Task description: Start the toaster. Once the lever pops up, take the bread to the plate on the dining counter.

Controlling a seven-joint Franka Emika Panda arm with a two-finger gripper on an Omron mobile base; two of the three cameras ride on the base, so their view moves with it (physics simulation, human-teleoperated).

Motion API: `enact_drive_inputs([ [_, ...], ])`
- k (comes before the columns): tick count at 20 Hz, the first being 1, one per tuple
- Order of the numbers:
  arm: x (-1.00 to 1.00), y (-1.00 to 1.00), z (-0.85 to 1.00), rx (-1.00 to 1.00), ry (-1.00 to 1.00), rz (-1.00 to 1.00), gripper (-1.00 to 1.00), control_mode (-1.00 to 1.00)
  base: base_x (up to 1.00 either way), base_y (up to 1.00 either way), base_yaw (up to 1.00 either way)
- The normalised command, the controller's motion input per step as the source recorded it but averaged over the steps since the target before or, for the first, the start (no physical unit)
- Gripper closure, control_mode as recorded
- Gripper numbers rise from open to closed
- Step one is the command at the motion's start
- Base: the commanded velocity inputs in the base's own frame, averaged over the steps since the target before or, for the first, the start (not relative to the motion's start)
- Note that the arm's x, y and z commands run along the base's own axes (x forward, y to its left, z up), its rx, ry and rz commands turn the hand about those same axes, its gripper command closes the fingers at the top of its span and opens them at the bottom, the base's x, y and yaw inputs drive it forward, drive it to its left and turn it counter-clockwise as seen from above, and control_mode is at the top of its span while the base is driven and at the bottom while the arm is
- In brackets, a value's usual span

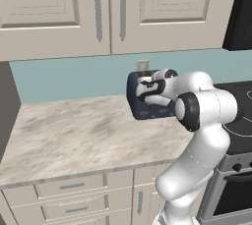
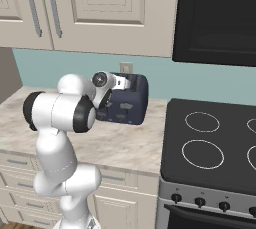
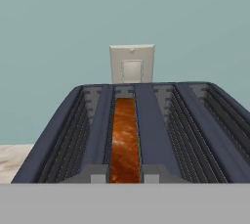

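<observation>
The dark navy toaster (image 1: pixel 135 105) (image 2: pixel 131 104) stands at the back of the marbled worktop (image 1: pixel 74 130), next to the stove. My gripper (image 1: pixel 144 83) (image 2: pixel 119 81) reaches over its top at the near end. In the hand view I look along the toaster's (image 3: pixel 195 130) slots. The brown bread (image 3: pixel 125 135) sits down in the left-middle slot, and my gripper (image 3: pixel 124 174) is shut on its near edge, one grey fingertip on each side. The plate and the dining counter are out of view.
A white wall outlet (image 3: pixel 132 64) (image 1: pixel 142 65) sits just behind the toaster. The black stove (image 2: pixel 215 138) is to the right, with a dark microwave (image 2: pixel 220 18) above it. Beige upper cabinets (image 1: pixel 98 8) hang over the worktop.
</observation>
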Motion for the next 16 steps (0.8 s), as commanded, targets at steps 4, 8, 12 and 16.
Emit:
enact_drive_inputs([
  [4,0.0,0.0,0.0,0.0,0.0,0.0,1.0,-1.0,0.0,0.0,0.0],
  [8,0.0,0.0,0.0,0.0,0.0,0.0,1.0,-1.0,0.0,0.0,0.0],
  [12,0.0,0.0,0.0,0.0,0.0,0.0,1.0,-1.0,0.0,0.0,0.0],
  [16,0.0,0.0,0.12,0.0,0.0,0.0,1.0,-1.0,0.0,0.0,0.0],
])
